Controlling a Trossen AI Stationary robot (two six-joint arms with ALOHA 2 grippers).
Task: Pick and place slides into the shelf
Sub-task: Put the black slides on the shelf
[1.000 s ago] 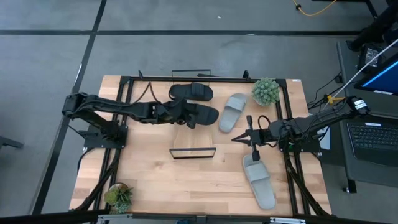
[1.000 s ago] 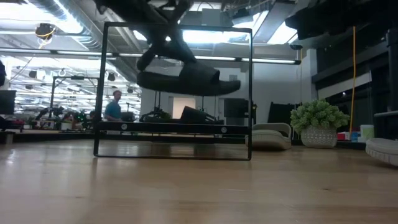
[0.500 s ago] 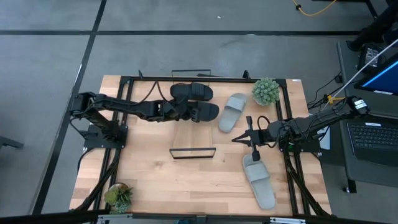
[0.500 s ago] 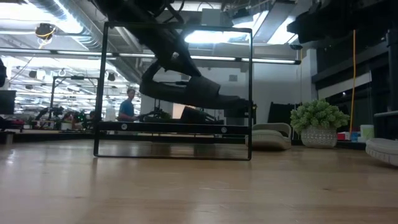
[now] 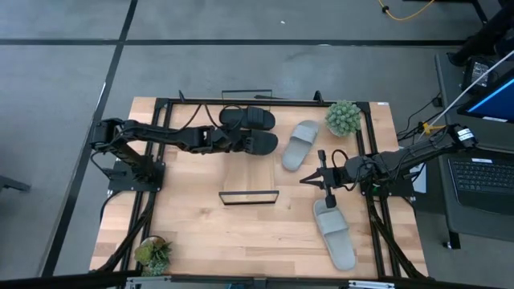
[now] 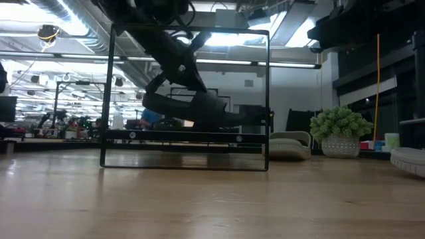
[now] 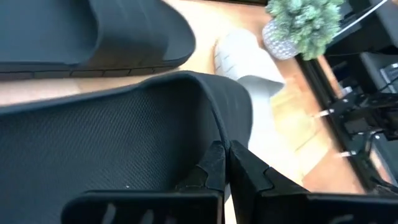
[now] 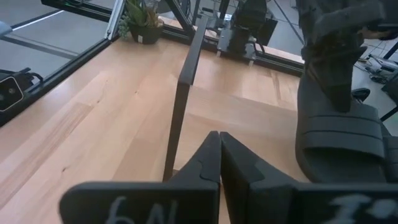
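The shelf (image 5: pixel 248 171) lies along the middle of the table (image 5: pixel 193 233), a narrow light-wood board with black wire end frames. At its far end sits 1 black slide (image 5: pixel 247 117), lying flat. Just beside it, the left gripper (image 5: pixel 234 143) holds a 2nd black slide (image 5: pixel 260 144) over the shelf's far part; in the left wrist view its fingers (image 7: pixel 214 163) are pinched narrow on the strap edge of that slide (image 7: pixel 124 137). In the low view this slide (image 6: pixel 192 109) hangs just above the shelf board (image 6: pixel 186 135), tilted.

2 light grey slides lie on the table off the shelf: 1 (image 5: pixel 300 144) near the potted plant (image 5: pixel 343 117), the other (image 5: pixel 333 233) toward the near right corner.

The right gripper (image 5: pixel 315 178) waits above the table beside the shelf's near end, fingers (image 8: pixel 208 158) pressed together on nothing.
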